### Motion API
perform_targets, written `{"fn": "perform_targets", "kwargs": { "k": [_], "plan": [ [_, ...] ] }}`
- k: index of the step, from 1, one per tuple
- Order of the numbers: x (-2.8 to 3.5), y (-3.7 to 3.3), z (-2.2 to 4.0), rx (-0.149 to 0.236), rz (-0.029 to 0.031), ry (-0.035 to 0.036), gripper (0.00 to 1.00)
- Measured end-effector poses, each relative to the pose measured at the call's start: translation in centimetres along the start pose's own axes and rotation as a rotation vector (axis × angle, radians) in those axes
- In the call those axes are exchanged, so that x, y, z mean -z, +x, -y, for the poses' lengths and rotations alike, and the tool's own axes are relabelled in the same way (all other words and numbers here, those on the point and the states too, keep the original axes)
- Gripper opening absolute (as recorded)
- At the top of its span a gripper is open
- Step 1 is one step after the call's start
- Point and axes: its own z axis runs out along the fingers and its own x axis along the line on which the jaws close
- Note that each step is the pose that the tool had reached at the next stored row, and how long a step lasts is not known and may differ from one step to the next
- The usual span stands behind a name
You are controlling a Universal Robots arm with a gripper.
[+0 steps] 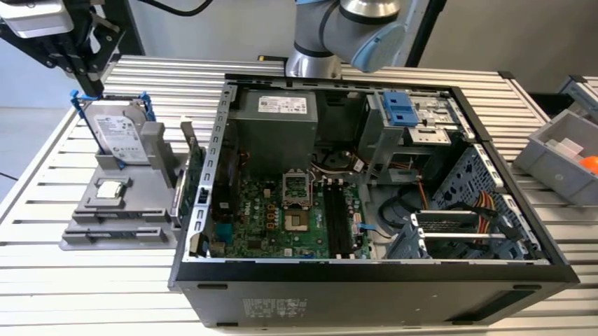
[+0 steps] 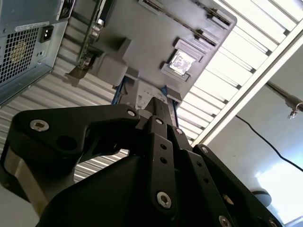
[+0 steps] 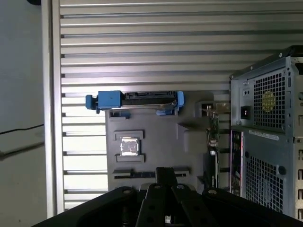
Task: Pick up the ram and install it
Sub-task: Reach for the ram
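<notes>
My gripper (image 1: 87, 80) hangs high at the exterior view's left, above the grey parts holder (image 1: 84, 241) beside the open computer case (image 1: 374, 273). Its black fingers stand together in both wrist views, shut, with nothing visible between them (image 3: 165, 173) (image 2: 159, 108). In the first wrist view a thin dark strip (image 3: 135, 175) lies in the holder's slot just past my fingertips. I cannot tell whether that strip is the ram seen edge-on. The motherboard's memory slots (image 1: 337, 218) show as dark bars inside the case.
On the holder stand a silver hard drive in a blue frame (image 1: 120, 136), a small processor chip (image 1: 110, 188) and a green expansion card (image 1: 192, 183) against the case side. A grey bin (image 1: 561, 157) sits at the exterior view's right. The table is slatted metal.
</notes>
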Motion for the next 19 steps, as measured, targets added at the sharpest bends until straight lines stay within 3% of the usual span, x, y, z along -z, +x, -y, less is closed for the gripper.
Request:
{"fn": "perform_targets", "kwargs": {
  "k": [10,19],
  "plan": [
    [-0.03,0.17,0.31,0.000,-0.0006,0.0000,0.00],
    [-0.03,0.21,1.37,0.000,-0.0007,0.0000,0.00]
  ]
}}
